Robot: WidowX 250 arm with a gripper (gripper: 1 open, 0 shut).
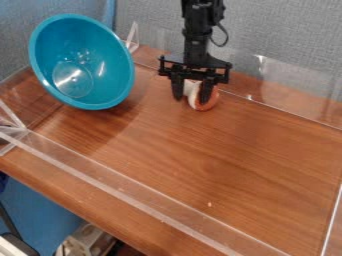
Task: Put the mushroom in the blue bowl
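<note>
The mushroom (205, 98), with a pale stem and reddish-brown cap, lies on the wooden table toward the back. My gripper (197, 93) points straight down over it, its black fingers (175, 84) straddling the mushroom and close to its sides; I cannot tell whether they press on it. The blue bowl (83, 62) is tipped on its side at the back left, its glossy inside facing the camera, well left of the gripper.
A clear acrylic wall (160, 205) runs along the front edge of the wooden table (201, 160) and along the sides. A grey backdrop (267, 25) stands behind the arm.
</note>
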